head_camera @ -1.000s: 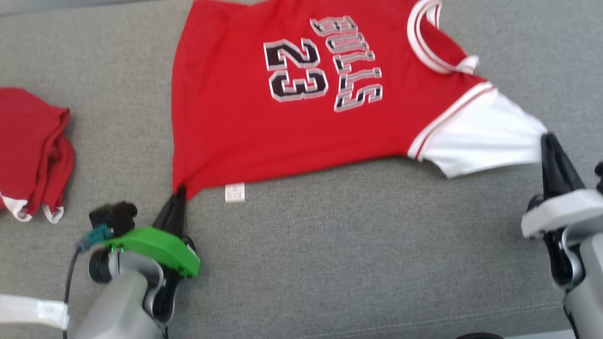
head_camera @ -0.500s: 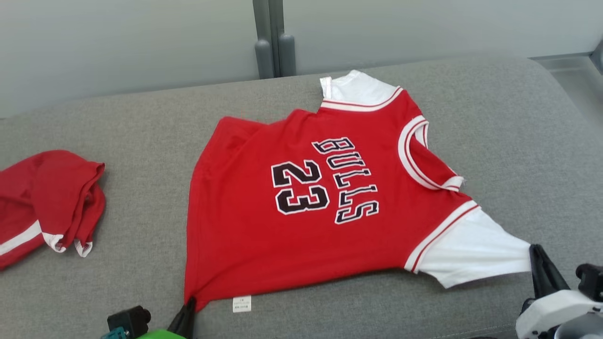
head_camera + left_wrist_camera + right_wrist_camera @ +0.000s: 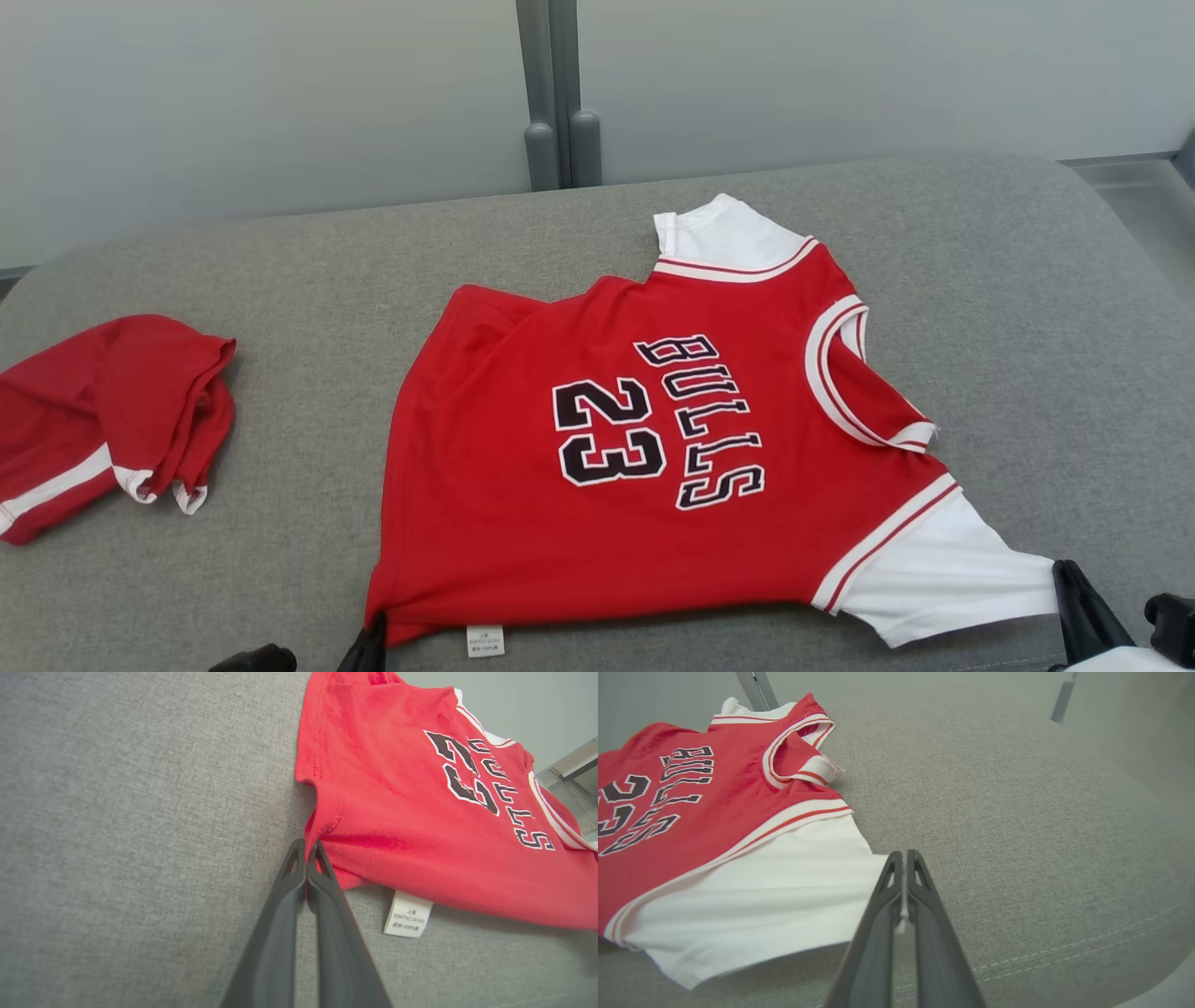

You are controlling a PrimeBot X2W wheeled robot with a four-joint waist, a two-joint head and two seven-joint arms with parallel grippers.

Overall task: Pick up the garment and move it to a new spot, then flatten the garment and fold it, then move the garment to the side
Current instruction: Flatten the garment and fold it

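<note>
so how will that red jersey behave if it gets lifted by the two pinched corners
Likely floppy: the jersey lies thin and rumpled, puckering where the left hand pinches its hem corner. It would probably sag in the middle between that and the right hand on the white sleeve. Probably light, and the small pinches could slip.

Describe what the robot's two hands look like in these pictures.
Both the left hand and the right hand look alike: two long, slim, dark grey fingers with a matte finish, widening toward the wrist and tapering to narrow tips, each with a small triangular cut-out just below the tip.
</note>
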